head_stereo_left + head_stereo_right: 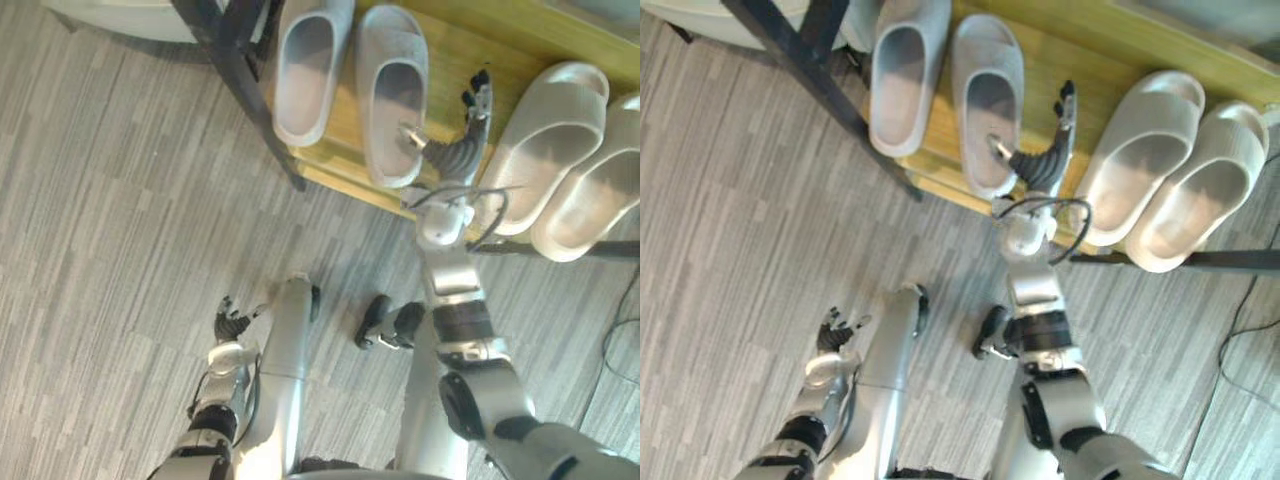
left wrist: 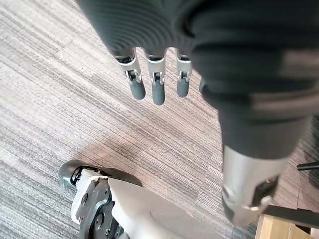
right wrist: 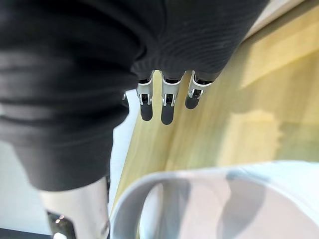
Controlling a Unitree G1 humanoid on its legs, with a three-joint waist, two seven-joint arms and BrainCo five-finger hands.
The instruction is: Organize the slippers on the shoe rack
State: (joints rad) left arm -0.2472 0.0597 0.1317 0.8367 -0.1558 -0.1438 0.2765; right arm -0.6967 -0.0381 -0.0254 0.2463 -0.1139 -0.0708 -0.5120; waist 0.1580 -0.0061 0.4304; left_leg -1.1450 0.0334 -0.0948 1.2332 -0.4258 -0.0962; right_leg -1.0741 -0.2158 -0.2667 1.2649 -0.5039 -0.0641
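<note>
I log four pale slippers on the wooden shoe rack (image 1: 450,60), left pair (image 1: 393,95) by its left corner, right pair (image 1: 550,140) overhanging the front edge, my right hand (image 1: 462,140) between the pairs, fingers straight, grasping nothing, left hand (image 1: 232,322) relaxed, empty, low over the floor (image 1: 100,250)

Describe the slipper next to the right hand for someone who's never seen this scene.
The wooden shoe rack holds two pairs of pale slippers. In the greyer pair on the robot's left, the target slipper is the inner one, beside the middle gap. Alone among them, it has the thumb of the right hand reaching over its near end.
</note>
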